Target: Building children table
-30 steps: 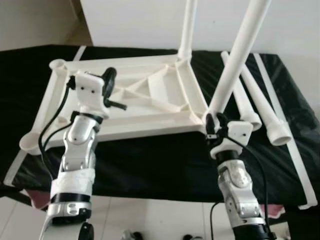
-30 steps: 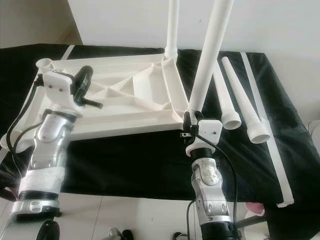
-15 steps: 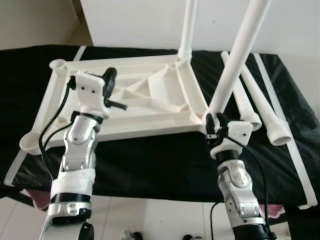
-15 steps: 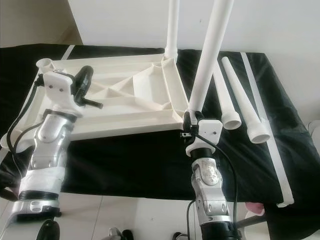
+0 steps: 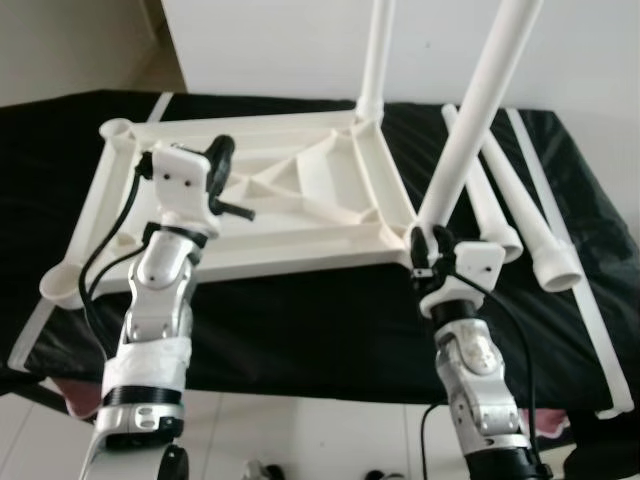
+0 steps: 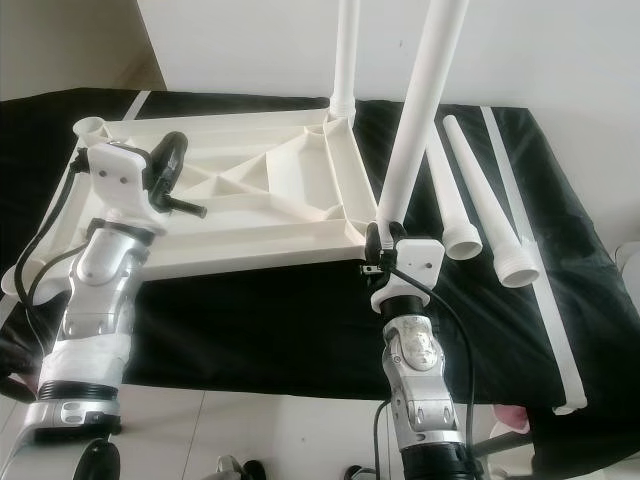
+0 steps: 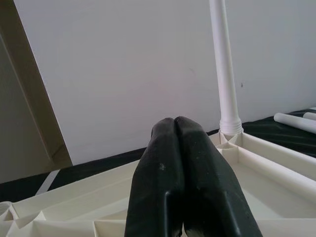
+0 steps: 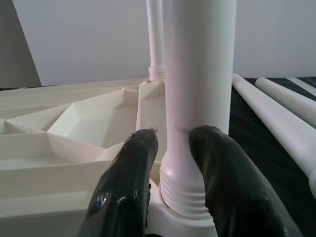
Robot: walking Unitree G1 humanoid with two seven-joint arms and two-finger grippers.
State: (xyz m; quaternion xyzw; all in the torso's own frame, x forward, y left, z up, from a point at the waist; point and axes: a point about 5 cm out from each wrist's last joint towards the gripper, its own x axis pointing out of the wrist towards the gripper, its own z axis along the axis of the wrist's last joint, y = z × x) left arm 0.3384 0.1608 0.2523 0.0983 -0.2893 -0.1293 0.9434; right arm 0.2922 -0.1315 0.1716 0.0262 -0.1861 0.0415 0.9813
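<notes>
Black cloth [image 5: 300,320] covers the bench; on it lies the upturned tabletop [image 5: 270,205]. Your right gripper [image 8: 170,163] is open in front of the near-right leg [image 5: 470,120] at its socket, probably to screw it in. Grip and turn it next. Left gripper [image 7: 175,163], clenched and empty, hovers over the tabletop. Nothing has moved since earlier.

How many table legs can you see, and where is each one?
4. Far-corner leg stands installed; near-corner leg stands in front of the open right gripper; two loose legs lie on the black cloth beside the frame.
</notes>
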